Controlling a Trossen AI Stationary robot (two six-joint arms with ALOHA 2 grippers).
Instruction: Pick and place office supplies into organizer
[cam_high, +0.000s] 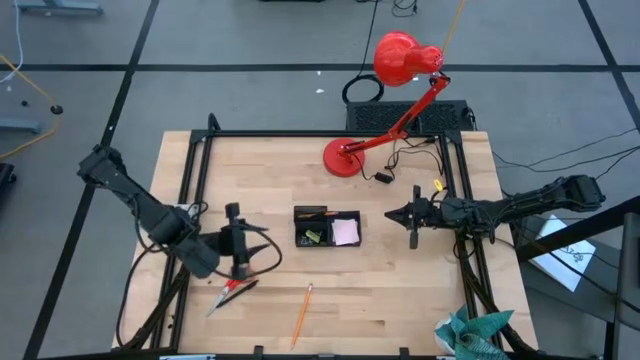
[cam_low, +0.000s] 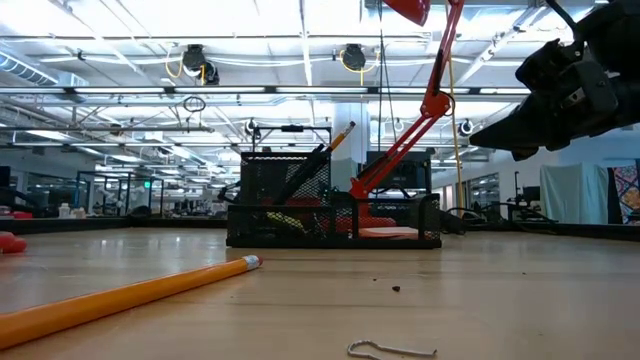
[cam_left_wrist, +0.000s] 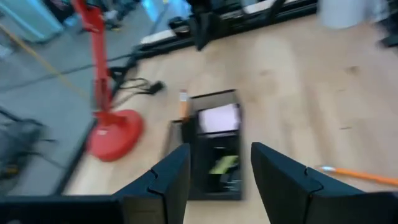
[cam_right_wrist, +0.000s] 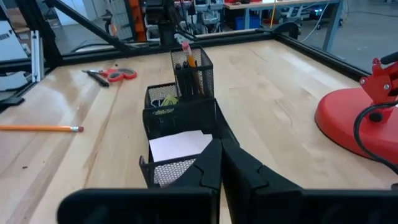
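Note:
The black mesh organizer (cam_high: 327, 228) stands at the table's middle. It holds a pale sticky-note pad (cam_high: 346, 232), yellow-green bits (cam_right_wrist: 165, 102) and pens upright in its tall compartment (cam_right_wrist: 189, 71). The red-handled scissors (cam_high: 232, 290) lie flat on the table near the front left. An orange pencil (cam_high: 303, 312) lies flat near the front edge. My left gripper (cam_high: 266, 248) is open and empty, left of the organizer and pointing at it (cam_left_wrist: 217, 168). My right gripper (cam_high: 390, 215) is shut and empty, just right of the organizer (cam_right_wrist: 221, 152).
A red desk lamp stands on its base (cam_high: 342, 158) at the far side, its cable trailing right. A bent paper clip (cam_low: 390, 349) lies near the front edge. A teal cloth (cam_high: 470, 335) lies at the front right corner. A black frame borders the table.

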